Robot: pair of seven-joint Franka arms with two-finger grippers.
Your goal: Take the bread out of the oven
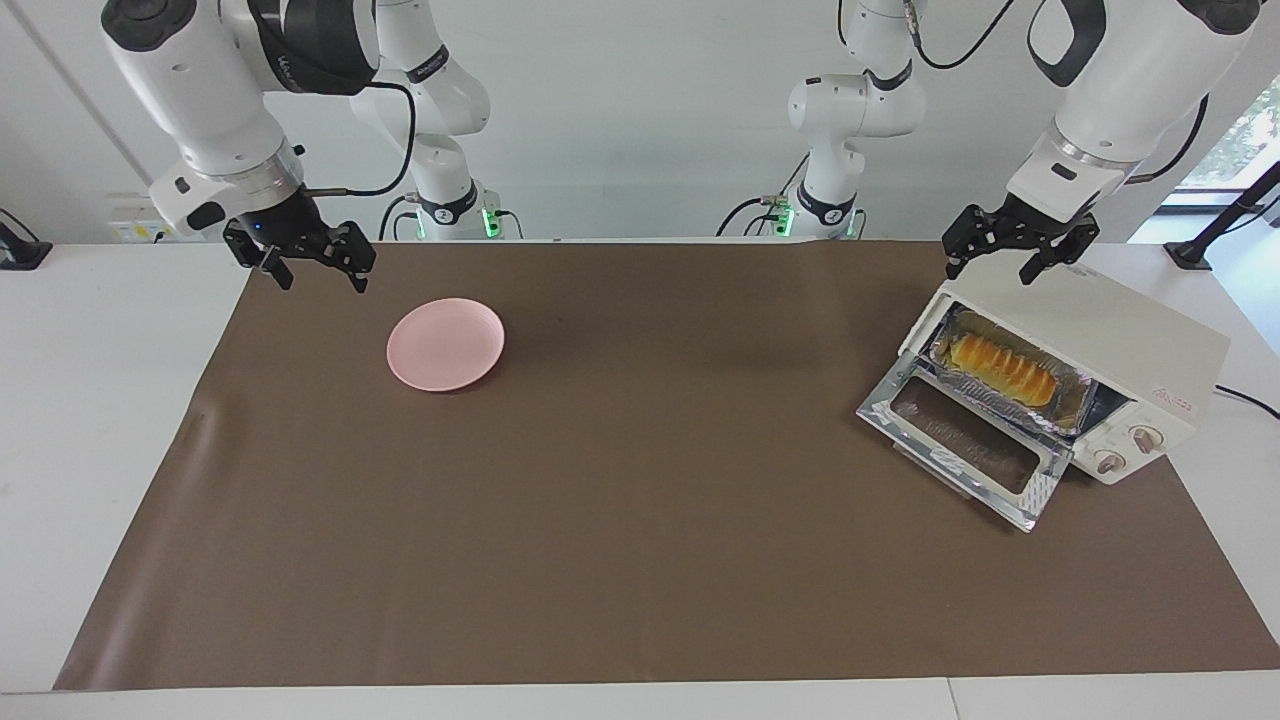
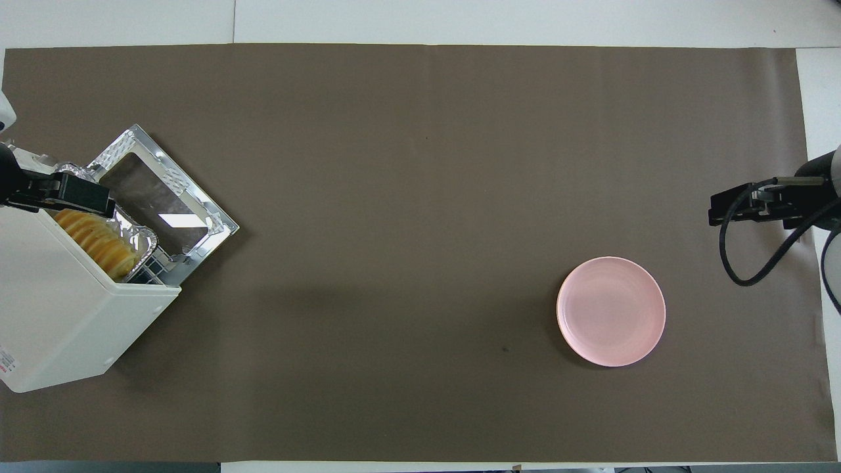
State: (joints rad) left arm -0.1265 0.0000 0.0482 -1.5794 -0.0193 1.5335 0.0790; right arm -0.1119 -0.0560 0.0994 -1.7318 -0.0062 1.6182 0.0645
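The cream-white oven point(image 1: 1130, 335) stands at the left arm's end of the table, and its glass door point(image 1: 965, 440) is dropped open flat on the mat. The golden ridged bread point(image 1: 1000, 365) lies in a silver foil tray point(image 1: 1062, 415) that is partly slid out of the oven mouth. My left gripper point(image 1: 990, 268) is open and empty, in the air over the oven's corner that is nearer the robots. My right gripper point(image 1: 322, 275) is open and empty, waiting over the mat's edge at the right arm's end. In the overhead view, the left gripper point(image 2: 66, 194) covers one end of the bread point(image 2: 102, 244).
A round pink plate point(image 1: 446, 344) lies empty on the brown mat point(image 1: 640, 520) toward the right arm's end, close to the right gripper point(image 2: 749, 207). The oven point(image 2: 59, 315) has two knobs point(image 1: 1128, 450) on its front. White table point(image 1: 90, 400) borders the mat.
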